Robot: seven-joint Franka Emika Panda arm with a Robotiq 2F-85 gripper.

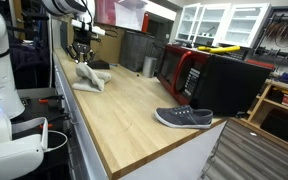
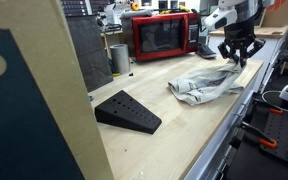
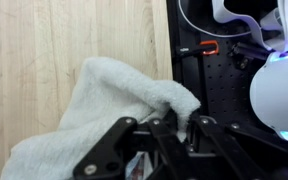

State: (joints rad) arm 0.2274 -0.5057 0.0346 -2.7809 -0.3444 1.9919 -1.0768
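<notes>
At the counter (image 3: 44,40) edge, the tool (image 3: 184,128) pinches a towel (image 3: 104,110) fold, its tips hidden in cloth.

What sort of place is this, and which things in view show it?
Probably a lab or workshop with a kitchen corner: a red microwave on a wooden counter, white cabinets behind, and what look like tools hanging on a wall.

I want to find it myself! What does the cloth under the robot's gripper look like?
Look along the long wooden counter, toward the end away from the gray shoe. Right under the gripper lies a crumpled pale cloth, the only soft, rumpled thing, unlike the hard black wedge.
</notes>
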